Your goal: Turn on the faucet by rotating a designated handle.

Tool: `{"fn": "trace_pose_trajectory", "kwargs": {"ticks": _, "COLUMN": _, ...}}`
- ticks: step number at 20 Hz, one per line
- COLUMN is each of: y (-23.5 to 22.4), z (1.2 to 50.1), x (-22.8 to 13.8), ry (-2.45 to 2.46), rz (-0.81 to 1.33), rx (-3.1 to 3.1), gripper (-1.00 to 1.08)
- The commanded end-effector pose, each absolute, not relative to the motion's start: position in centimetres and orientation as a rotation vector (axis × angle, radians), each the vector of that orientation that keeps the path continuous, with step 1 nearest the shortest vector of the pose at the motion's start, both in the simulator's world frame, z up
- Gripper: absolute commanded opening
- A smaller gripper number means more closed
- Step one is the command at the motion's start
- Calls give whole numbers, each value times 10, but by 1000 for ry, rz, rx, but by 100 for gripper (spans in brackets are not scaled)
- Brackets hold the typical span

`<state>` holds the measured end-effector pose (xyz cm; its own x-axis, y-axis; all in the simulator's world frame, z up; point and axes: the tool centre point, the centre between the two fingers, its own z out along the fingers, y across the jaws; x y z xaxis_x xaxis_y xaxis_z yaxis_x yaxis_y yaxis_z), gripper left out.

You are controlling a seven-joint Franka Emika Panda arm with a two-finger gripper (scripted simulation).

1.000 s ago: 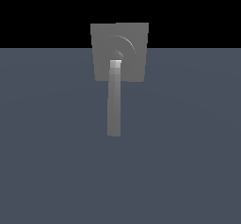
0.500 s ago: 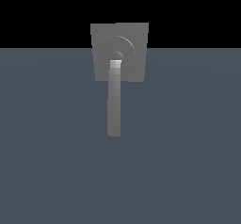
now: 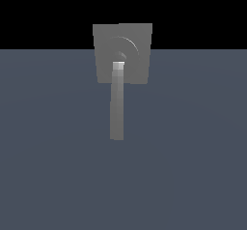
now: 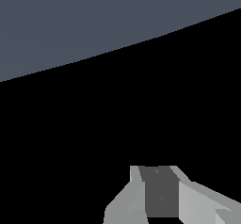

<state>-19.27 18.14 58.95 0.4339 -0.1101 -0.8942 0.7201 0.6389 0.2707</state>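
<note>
We see nothing changed in the last second; the handle (image 3: 116, 103) hangs straight down from the faucet (image 3: 122, 53), unturned; our gripper (image 4: 162, 197) remains far off, its spread unreadable.

A flat floor (image 3: 193, 166) of blue-grey colour filled the lower part of the exterior view, plain and without marks. Behind it the background (image 3: 43, 11) was only black. In the wrist view the same floor (image 4: 70, 25) was seen as a tilted band, far from the hand, and between them there was black space (image 4: 94, 124).
</note>
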Motion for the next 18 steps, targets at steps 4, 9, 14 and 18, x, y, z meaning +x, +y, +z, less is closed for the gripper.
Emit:
{"fn": "trace_pose_trajectory", "kwargs": {"ticks": 4, "y": 220, "z": 558, "x": -175, "ry": 988, "rz": -815, "rx": 384, "gripper": -100}}
{"fn": "trace_pose_trajectory", "kwargs": {"ticks": 9, "y": 247, "z": 515, "x": -157, "ry": 961, "rz": -1044, "rx": 80, "gripper": -100}}
{"fn": "trace_pose_trajectory", "kwargs": {"ticks": 14, "y": 264, "z": 461, "x": -136, "ry": 913, "rz": -1277, "rx": -229, "gripper": -100}}
{"fn": "trace_pose_trajectory", "kwargs": {"ticks": 18, "y": 267, "z": 410, "x": -120, "ry": 859, "rz": -1462, "rx": -482, "gripper": -100}}
